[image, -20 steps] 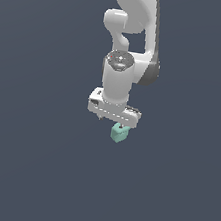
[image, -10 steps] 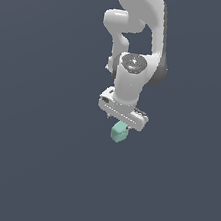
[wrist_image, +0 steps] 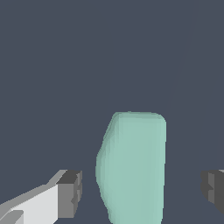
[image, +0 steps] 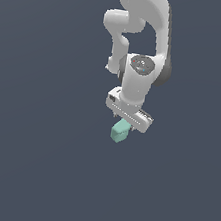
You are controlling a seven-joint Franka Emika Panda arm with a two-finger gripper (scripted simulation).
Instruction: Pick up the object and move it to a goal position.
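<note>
The white Franka arm (image: pixel 143 42) comes down from the top of the exterior view, with its rounded shoulder on that view's left, and runs down into a thick wrist that points downward and leans a little toward the view's right. The flat hand bar at its end is tilted, its end on the exterior view's right sitting lower.

The claw (image: pixel 124 124) hangs directly over the mint-green block (image: pixel 120 131), which shows just under the hand bar. In the wrist view the block (wrist_image: pixel 133 168) stands between the two dark fingertips (wrist_image: pixel 70 194), with a clear gap of grey background on each side of it, so the claw is spread wider than the block and touches it on neither side. The block looks tall and narrow there, with rounded upper corners and one slightly bulging flank.
</note>
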